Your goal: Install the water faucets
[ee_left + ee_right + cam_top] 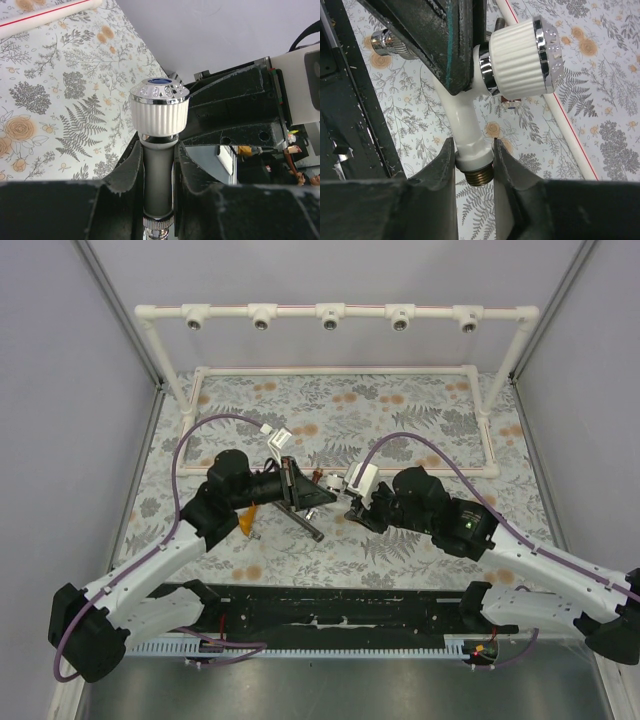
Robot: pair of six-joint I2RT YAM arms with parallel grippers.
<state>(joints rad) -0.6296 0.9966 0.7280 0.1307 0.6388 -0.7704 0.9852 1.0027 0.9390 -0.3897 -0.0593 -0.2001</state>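
1. The floral mat [420,540] lies under both tools. Beyond their tips stands the white pipe rail [300,312], its five tee sockets [330,320] facing the arms. No socket has a faucet in it, so no tap is installed yet.
2. The left gripper [158,180] is clamped narrow on the stem of the white faucet [159,160]. The white ribbed knob [159,117] stands clear just past its fingertips.
3. The right gripper [475,167] meets it tip to tip and is closed on the same faucet. Its fingers flank the white inlet branch [462,120], and the brass thread [477,176] sits between them.
4. The two-handed hold looks like a regrasp. One tool steadies the stem while the other takes the inlet end, probably so the thread can be turned to point at a socket.
5. The dark grey faucet lies on the mat on the near side of the left gripper.
6. The orange-yellow faucet [248,518] lies beside the left tool's body, on its near side.
7. What looks like the red-brown faucet [318,477] lies between the two tools, on their rail side. It is too small to tell which way it lies.
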